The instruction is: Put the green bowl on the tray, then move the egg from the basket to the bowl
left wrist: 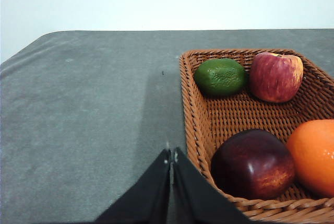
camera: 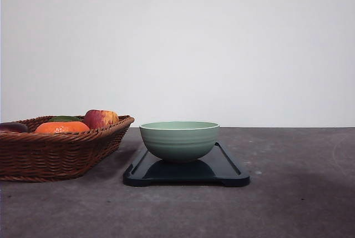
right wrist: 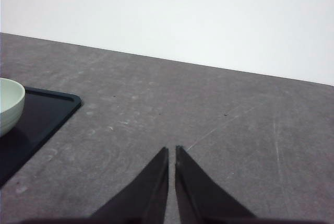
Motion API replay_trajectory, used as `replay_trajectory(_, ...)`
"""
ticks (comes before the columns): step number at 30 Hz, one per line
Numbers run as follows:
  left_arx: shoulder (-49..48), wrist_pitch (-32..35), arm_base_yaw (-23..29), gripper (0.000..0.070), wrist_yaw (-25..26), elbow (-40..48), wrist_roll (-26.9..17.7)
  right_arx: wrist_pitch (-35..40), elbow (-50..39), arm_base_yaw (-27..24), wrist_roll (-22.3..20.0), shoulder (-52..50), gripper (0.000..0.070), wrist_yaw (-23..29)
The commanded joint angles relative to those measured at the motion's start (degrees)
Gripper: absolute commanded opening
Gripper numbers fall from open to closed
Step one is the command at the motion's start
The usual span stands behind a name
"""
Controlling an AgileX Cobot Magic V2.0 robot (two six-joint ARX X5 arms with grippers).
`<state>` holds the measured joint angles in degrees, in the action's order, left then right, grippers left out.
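Observation:
The green bowl (camera: 179, 140) stands upright on the dark tray (camera: 230, 176) at the table's middle. To its left sits the brown wicker basket (camera: 55, 152). The egg is hidden from sight. In the left wrist view my left gripper (left wrist: 171, 156) is shut with nothing in it, over bare table just outside the basket's (left wrist: 194, 109) rim. In the right wrist view my right gripper (right wrist: 171, 152) is shut and empty above bare table, well apart from the bowl's (right wrist: 9, 104) edge and the tray's (right wrist: 47, 114) corner.
The basket holds a red-yellow apple (left wrist: 275, 76), a green lime (left wrist: 221, 76), a dark red fruit (left wrist: 253, 163) and an orange (left wrist: 314, 156). Grey table (camera: 299, 193) stretches right of the tray. A white wall (camera: 222, 44) stands behind.

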<state>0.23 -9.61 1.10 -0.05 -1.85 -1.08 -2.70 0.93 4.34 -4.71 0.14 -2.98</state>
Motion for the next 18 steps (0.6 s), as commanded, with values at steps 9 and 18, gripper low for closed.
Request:
replay_trajectory(9, -0.04, 0.61, 0.11, 0.0, 0.02, 1.07, -0.81, 0.57, -0.24, -0.02, -0.25, 0.07, 0.0015, 0.04)
replay_trajectory(18, -0.04, 0.61, 0.11, 0.0, 0.02, 1.05, -0.81, 0.57, -0.24, -0.02, -0.26, 0.07, 0.0015, 0.04)
